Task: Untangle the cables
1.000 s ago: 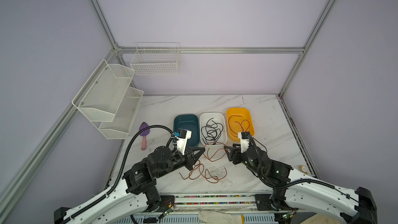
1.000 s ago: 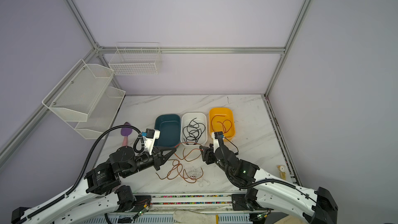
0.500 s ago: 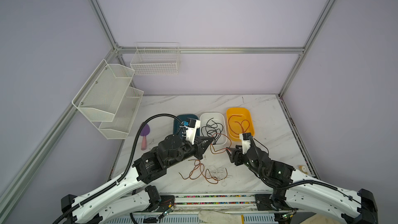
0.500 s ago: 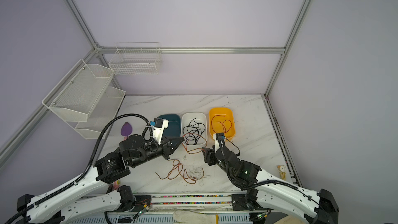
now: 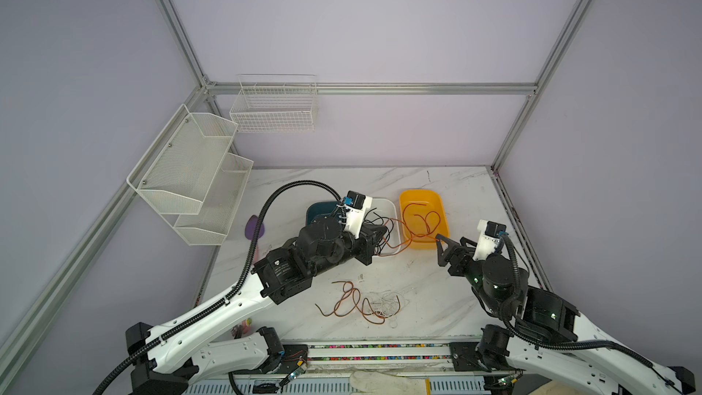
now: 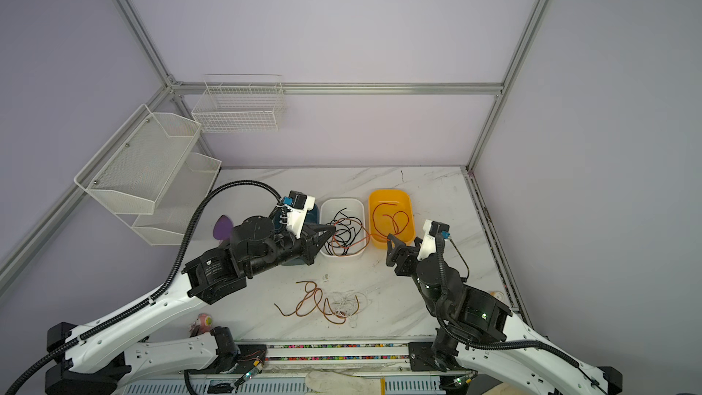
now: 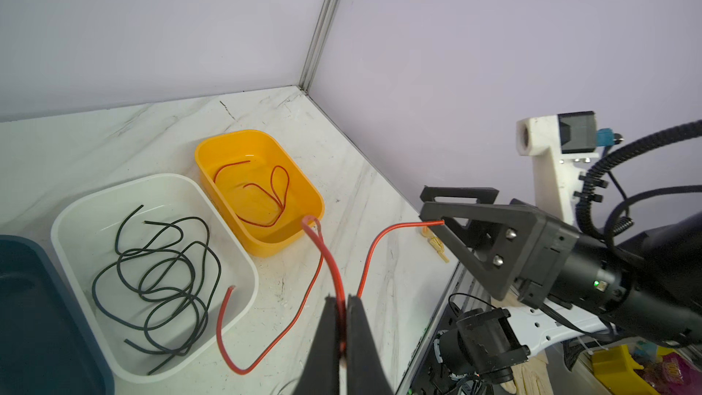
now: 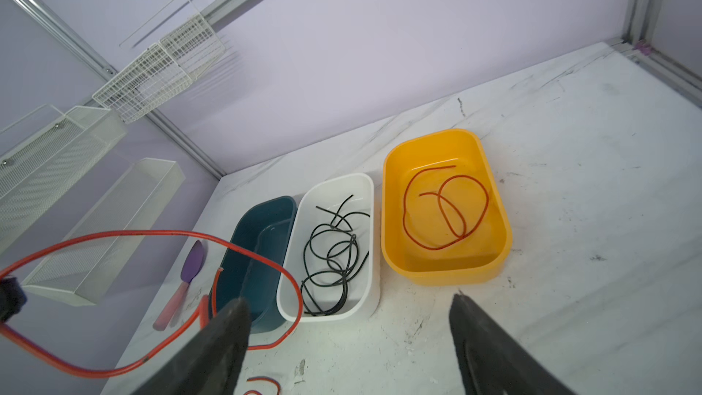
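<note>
left tool [image 7: 342, 303] w/ red cable [image 7: 329, 256] over marble table [image 7: 357, 184], lilac walls [image 7: 152, 32]

We find three tubs in a row across the middle of the table [image 5: 437, 279], nearer its back edge: left tub [image 8: 262, 218], middle tub [image 8: 342, 180], right tub [image 8: 437, 134]. A coil of cable [image 8: 343, 260] lies in the middle tub, a single cable [image 8: 444, 208] in the right tub. A third cable [image 7: 329, 260] crosses above the middle tub's front wall. A scoop [image 8: 193, 260] lies left of the row. A tangle of cables [image 5: 361, 303] lies toward the front edge.
</note>
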You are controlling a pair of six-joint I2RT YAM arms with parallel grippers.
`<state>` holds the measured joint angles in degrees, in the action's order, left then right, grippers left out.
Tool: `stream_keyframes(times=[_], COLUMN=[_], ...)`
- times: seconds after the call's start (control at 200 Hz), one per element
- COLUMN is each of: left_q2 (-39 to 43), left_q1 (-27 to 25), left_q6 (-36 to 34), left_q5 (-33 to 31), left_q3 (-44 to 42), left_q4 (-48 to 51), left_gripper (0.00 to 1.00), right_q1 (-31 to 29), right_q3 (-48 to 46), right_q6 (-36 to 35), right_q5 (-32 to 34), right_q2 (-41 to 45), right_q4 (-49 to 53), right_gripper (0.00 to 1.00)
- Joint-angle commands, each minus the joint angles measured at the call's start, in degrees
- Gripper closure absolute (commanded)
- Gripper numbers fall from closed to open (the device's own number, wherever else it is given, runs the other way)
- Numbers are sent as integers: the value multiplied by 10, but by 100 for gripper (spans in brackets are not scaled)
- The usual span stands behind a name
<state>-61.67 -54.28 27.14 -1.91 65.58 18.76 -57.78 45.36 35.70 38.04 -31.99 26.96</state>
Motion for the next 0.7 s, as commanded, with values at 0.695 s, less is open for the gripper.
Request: stream_keyframes(times=[0.695], left_q2=[-282], left_q1=[80], left_q6=[-43], left_q5=[133], left_q3=[255], left_q4=[-75], left_gripper=[100], right_q1=[2], right_q3=[61], right_q6=[-54], right_q5=[99], right_q2=[67], right_q4=[67], right_gripper=[7])
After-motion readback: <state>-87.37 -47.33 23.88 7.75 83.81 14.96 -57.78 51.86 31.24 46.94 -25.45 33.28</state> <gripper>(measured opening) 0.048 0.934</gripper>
